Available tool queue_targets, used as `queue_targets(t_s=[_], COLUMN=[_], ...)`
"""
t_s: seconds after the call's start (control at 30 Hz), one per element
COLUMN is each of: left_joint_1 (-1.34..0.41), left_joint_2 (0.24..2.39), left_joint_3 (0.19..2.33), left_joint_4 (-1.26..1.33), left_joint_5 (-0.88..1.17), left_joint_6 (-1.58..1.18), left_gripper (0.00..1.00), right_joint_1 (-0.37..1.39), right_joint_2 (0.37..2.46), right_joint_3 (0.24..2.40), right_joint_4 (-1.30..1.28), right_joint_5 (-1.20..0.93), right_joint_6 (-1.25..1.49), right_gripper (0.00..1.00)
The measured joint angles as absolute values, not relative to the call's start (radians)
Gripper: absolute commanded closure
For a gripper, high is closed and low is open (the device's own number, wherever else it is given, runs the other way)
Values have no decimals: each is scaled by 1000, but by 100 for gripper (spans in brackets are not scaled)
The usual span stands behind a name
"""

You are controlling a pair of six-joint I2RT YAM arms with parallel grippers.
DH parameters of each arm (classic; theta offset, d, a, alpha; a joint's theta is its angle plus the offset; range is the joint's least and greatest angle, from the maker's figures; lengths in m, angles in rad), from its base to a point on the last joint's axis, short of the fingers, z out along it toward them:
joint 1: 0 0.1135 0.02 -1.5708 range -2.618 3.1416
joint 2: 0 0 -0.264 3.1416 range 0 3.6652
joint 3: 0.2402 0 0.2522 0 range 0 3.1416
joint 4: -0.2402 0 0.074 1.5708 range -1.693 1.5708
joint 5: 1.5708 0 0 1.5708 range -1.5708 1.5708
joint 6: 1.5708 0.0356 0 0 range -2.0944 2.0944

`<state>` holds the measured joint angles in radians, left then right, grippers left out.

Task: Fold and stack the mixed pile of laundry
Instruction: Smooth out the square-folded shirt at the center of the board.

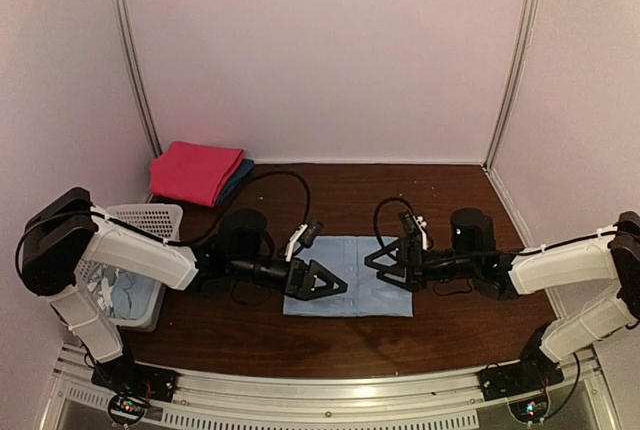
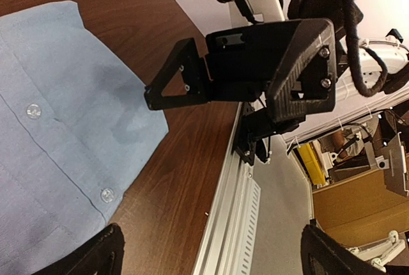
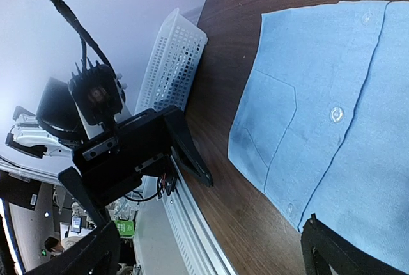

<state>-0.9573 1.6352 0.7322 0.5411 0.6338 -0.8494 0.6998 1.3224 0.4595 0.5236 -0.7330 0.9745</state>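
A light blue buttoned shirt (image 1: 350, 275) lies folded flat in a rectangle at the table's middle. My left gripper (image 1: 325, 282) hovers over its left edge and my right gripper (image 1: 388, 262) over its right edge; they face each other, both open and holding nothing. In the left wrist view the shirt (image 2: 57, 128) fills the left side, and my fingertips (image 2: 96, 256) show only at the bottom corners. The right wrist view shows the shirt's (image 3: 332, 96) pocket and buttons. More light blue garments (image 1: 110, 288) lie in the basket.
A white perforated basket (image 1: 155, 218) stands at the left edge, partly under my left arm. A folded magenta cloth (image 1: 195, 172) rests at the back left on something dark blue. A metal rail (image 1: 330, 400) runs along the near edge. Walls close in three sides.
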Motion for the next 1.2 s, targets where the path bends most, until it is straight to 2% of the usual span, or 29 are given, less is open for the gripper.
queue_targets(t_s=[0.23,0.57,0.83,0.93,1.03,1.2], left_joint_1=[-957,-899,-861,-838,-817,-811], left_joint_2=[1791,1924,1978,1930,1841,1742], left_joint_3=[762,740,630,591,594,702], left_joint_4=[678,745,1037,1006,828,589], left_joint_5=[662,658,662,647,618,596], left_joint_6=[-927,-971,-1067,-1053,-991,-886], left_gripper=[2,2,2,2,2,2], right_joint_1=[726,715,688,685,670,636], right_joint_2=[1485,1710,1815,1758,1625,1472], right_joint_3=[460,447,349,332,344,492], right_joint_4=[694,867,1156,1093,928,690], right_joint_5=[-738,-744,-774,-777,-773,-764], right_joint_6=[1054,1102,1164,1153,1097,982], right_gripper=[0,0,0,0,0,0])
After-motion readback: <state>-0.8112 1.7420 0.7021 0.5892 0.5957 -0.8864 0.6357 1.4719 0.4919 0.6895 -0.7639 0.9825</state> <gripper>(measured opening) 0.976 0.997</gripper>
